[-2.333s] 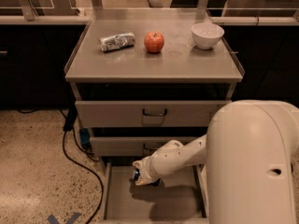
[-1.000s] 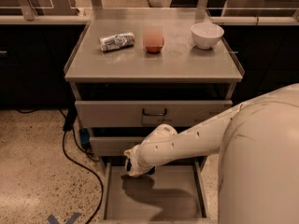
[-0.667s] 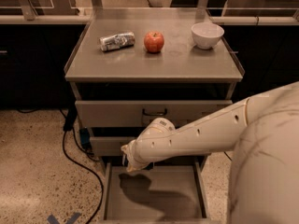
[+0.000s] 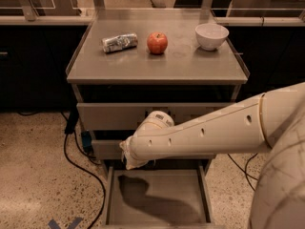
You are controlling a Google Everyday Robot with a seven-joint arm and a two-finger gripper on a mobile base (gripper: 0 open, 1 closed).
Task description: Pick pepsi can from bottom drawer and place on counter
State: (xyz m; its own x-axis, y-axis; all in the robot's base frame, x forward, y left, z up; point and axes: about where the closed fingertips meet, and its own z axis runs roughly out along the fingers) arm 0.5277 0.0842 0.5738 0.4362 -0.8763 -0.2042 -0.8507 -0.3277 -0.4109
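Cream-white robot arm (image 4: 205, 130) crosses and partly hides the two grey upper drawer fronts (image 4: 105, 116). Its gripper (image 4: 131, 159) hangs below the flat grey metal tabletop's (image 4: 157, 66) front edge, left of its middle, over the wide grey bottom drawer (image 4: 181, 190), which is pulled out and cut off by the lower frame edge. Whether the gripper is clenched or released cannot be told. The small dark blue pepsi can cannot be made out.

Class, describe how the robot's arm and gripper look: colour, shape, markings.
The arm is a smooth cream-white tube dotted with small dark holes, with a rounded joint cap. The gripper, above the bottom drawer, looks cream-white too.
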